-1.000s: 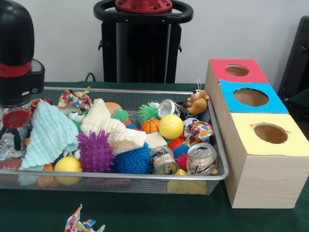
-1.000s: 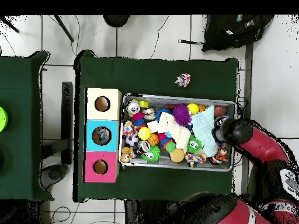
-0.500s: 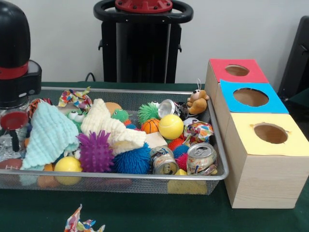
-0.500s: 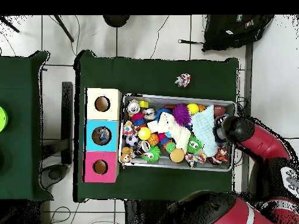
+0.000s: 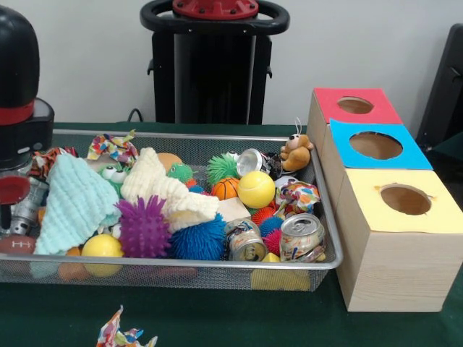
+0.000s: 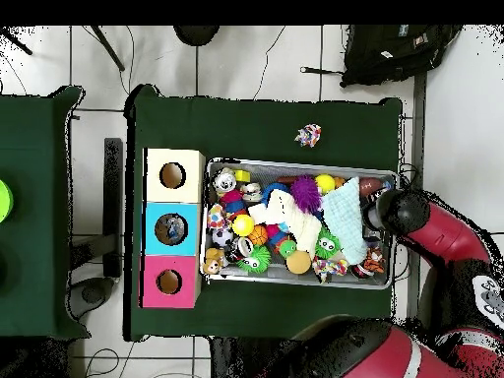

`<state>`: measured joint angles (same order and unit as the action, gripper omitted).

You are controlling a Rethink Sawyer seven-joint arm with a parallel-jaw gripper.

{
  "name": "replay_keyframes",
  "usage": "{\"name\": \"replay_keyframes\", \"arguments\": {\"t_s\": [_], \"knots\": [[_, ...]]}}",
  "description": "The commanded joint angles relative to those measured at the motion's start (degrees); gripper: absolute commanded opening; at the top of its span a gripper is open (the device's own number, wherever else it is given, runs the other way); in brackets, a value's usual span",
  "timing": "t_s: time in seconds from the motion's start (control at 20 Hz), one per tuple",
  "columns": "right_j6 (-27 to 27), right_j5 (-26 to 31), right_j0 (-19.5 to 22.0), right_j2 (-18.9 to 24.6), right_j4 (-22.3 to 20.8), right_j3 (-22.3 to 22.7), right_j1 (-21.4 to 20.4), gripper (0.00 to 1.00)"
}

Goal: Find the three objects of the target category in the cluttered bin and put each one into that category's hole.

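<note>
Gripper (image 5: 14, 206) sat at the left end of the wire bin (image 5: 329, 238) in the front view, mostly cut by the picture's edge; could not tell whether open or closed, or whether anything was held. Overhead, showed only as the arm's black end (image 6: 394, 209) over the bin's right end, gripper hidden beneath it.

Front view alone gave the clutter's heights: mint cloth (image 5: 72, 202) draped beside the arm, cream cloth (image 5: 163, 189) next to it, purple spiky ball (image 5: 143, 228) and blue spiky ball (image 5: 199, 242) toward the near rim, yellow ball (image 5: 256, 189) in the middle, crushed cans (image 5: 302, 237) in the near right corner, plush mouse (image 5: 295, 153) perched on the far right rim. Target category could not be told from the pictures.

Overhead showed the three boxes in full row, touching the bin's end: yellow-topped box (image 6: 174, 175), blue-topped box (image 6: 170, 229), red-topped box (image 6: 168, 282), each with one round hole. Also showed green surface (image 6: 256, 123) open beyond the bin's long rim, with only a patterned scrap (image 6: 309, 135) lying there, well apart from the bin.
</note>
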<state>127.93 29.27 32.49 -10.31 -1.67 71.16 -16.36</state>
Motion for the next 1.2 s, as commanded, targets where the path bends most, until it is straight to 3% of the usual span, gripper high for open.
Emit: {"name": "replay_keyframes", "arguments": {"t_s": [0.05, 0.6, 0.65, 0.85, 1.2], "knots": [[5.62, -5.64, 0.35, 0.25, -1.55, -1.45, 4.74, 0.00], [5.10, -6.70, -0.12, 0.52, -1.51, -1.39, 5.16, 0.00], [5.12, -6.98, -0.23, 0.41, -1.60, -1.25, 5.14, 1.00], [5.61, -8.48, -0.49, -0.33, -1.95, -1.10, 5.26, 1.00], [4.98, -5.26, -0.66, 0.15, -0.73, -0.93, 4.73, 1.00]]}}
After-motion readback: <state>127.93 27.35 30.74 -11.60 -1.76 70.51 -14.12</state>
